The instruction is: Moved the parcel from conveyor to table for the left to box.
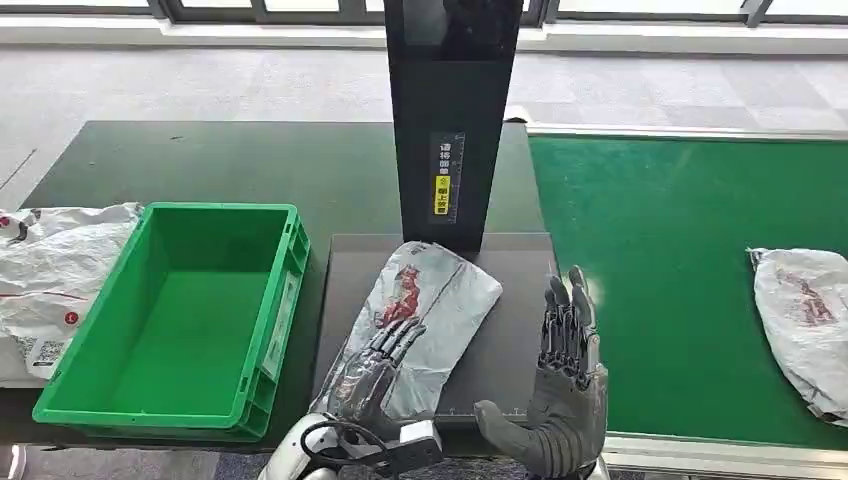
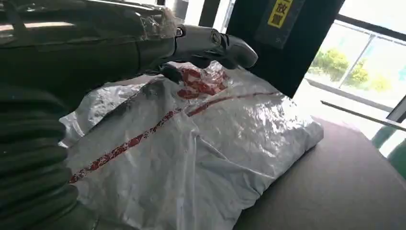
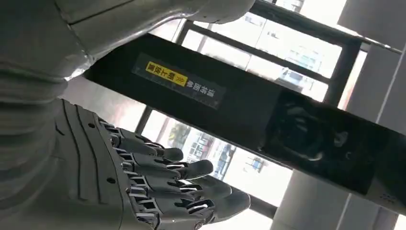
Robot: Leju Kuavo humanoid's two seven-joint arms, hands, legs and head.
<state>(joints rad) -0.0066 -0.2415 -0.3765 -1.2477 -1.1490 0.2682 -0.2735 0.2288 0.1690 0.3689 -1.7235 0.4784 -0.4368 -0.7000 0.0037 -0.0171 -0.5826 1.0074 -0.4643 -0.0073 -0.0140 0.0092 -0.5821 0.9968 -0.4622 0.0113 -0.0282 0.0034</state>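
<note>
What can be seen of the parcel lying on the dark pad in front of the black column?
The parcel is a soft, crinkled silver-grey plastic mailer bag with red print and a red stripe, looking lightly filled. It lies flat and slanted on the dark pad, its far end near the black column. The left hand rests on its near end, fingers laid over the top. The right hand stands apart beside it.
</note>
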